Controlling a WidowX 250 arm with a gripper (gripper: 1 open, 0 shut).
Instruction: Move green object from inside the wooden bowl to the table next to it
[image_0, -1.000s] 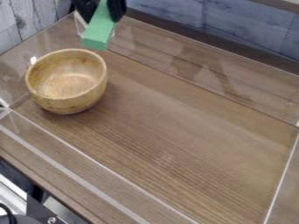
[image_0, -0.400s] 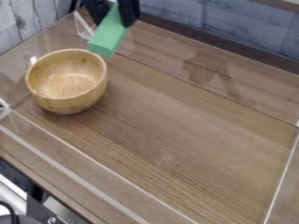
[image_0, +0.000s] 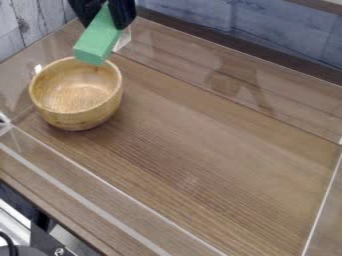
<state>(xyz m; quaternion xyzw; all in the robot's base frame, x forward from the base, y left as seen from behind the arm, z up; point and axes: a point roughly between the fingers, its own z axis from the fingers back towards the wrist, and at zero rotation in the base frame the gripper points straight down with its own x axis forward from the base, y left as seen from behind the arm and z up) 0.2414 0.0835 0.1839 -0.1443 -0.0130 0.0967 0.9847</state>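
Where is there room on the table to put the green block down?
The table is bare right of the wooden bowl, out to the clear walls. Only the left corner is crowded, where the gripper holds the green block above the bowl.

Pincer (image_0: 102, 22) (dark, top-left) pointing down, clamped

gripper (image_0: 106, 16): cut off by the top edge, only dark lower part seen; fingertips hidden, jaw gap not readable | green object (image_0: 96, 43): upper end covered by the gripper, edges blurred | table (image_0: 214, 150): near corners cut off by the frame | bottom-left: dark items cropped, not identifiable
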